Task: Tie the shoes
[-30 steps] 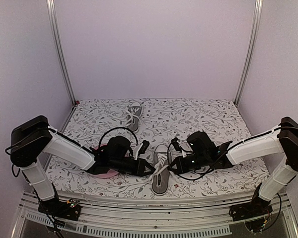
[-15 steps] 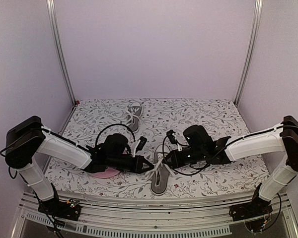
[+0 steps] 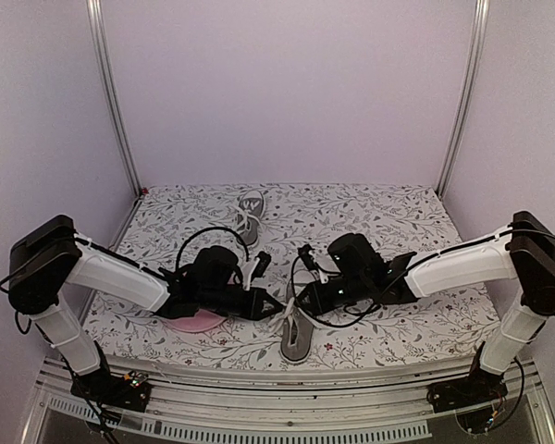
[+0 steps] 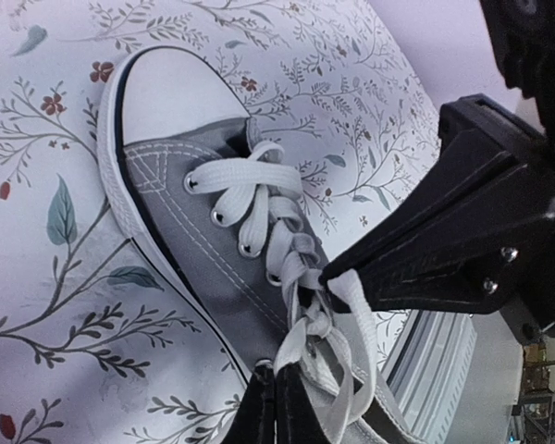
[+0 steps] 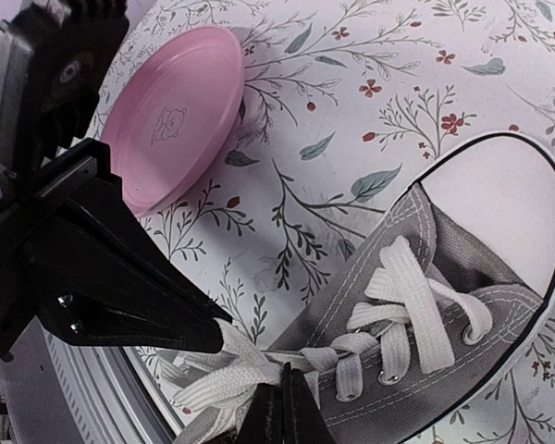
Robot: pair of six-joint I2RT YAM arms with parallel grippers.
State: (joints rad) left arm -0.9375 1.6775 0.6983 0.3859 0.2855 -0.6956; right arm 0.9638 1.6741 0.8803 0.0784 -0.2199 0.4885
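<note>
The near shoe point(image 3: 294, 335) is a grey sneaker with a white toe cap, lying at the table's front middle. Both grippers meet over its white laces point(image 4: 259, 199). My left gripper point(image 4: 275, 377) is shut on a lace strand beside the knot. My right gripper point(image 5: 284, 377) is shut on another strand. Each wrist view shows the other gripper's tip pinching lace: the right gripper point(image 4: 326, 277) and the left gripper point(image 5: 217, 324). The lace strands cross between the two tips. A second shoe point(image 3: 250, 215) lies at the back of the table.
A round pink plate point(image 3: 200, 322) lies under my left arm, just left of the near shoe, and shows again as the plate point(image 5: 171, 111) in the right wrist view. The table's front edge point(image 3: 287, 368) runs close behind the shoe's heel.
My left gripper has shut on the lace. The right arm has shifted left and slightly back, so its tip now sits close against the left gripper over the shoe.
</note>
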